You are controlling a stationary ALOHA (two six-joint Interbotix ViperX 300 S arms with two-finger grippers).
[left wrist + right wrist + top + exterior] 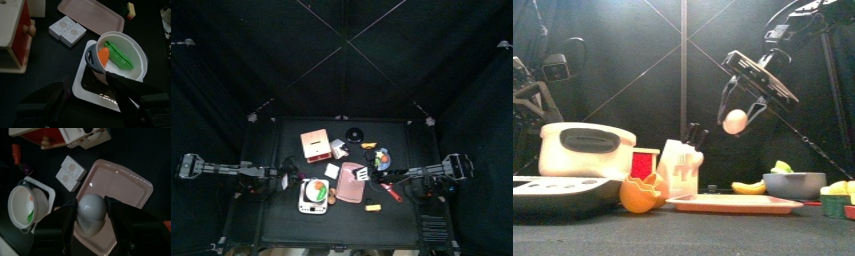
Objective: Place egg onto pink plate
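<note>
1. My right gripper [736, 120] held the egg [735, 121] between its two jaws, high in the air above the pink plate [734, 204].
2. The picking up was done. I still had to lower the egg and let go.
3. The pink plate had nothing on it.
4. My left gripper [90, 97] rested beside a white pot [127, 42] with green and orange food inside. Its jaws were open.

My right hand [736, 118] raised above pink plate [734, 204], tilted, clamped on egg [735, 121]. My left hand [90, 102] low beside pot, parted.
</note>
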